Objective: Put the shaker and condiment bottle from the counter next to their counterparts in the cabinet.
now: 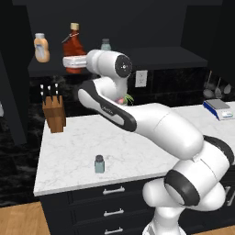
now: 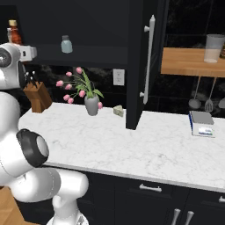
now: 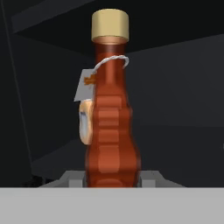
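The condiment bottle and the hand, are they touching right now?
Touching. In the hand view the hand is shut on the base of the condiment bottle, with no gap either side. The left base view shows the bottle held upright at the cabinet shelf.

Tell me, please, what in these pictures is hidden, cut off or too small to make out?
- Hand view: the condiment bottle covers most of the orange bottle behind it; its base and the jaws gripping it sink behind the bottom band.
- Left base view: the arm's wrist covers the condiment bottle's lower body, so whether it rests on the cabinet shelf is unclear.
- Right base view: the arm hides the orange bottle.
- The tag's print is too small to read.
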Available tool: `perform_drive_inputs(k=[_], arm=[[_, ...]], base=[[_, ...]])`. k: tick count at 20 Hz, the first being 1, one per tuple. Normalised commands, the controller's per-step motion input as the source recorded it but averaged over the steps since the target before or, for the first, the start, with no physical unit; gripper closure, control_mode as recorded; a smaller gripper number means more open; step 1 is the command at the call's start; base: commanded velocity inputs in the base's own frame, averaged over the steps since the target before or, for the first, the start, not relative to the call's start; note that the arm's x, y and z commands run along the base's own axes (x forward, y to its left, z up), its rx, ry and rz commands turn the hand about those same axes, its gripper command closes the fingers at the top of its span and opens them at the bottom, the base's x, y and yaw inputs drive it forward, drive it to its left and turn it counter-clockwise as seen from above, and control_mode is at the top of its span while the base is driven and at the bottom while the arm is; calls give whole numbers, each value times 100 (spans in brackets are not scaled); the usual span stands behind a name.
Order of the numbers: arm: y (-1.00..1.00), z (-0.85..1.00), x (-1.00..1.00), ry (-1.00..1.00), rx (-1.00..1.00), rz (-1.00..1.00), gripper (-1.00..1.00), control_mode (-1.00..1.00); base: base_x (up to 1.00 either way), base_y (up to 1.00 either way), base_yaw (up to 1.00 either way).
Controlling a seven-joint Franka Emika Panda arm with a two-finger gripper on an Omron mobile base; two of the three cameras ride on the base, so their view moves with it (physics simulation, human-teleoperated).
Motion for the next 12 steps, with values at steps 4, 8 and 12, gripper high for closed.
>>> perform_drive_inputs(k=[4, 8, 12], arm=[[14, -4, 36, 0, 0, 2, 100, -100], [15, -5, 36, 0, 0, 1, 100, -100], [16, -4, 36, 0, 0, 1, 100, -100]], base=[[0, 0, 0], [0, 0, 0], [0, 0, 0]])
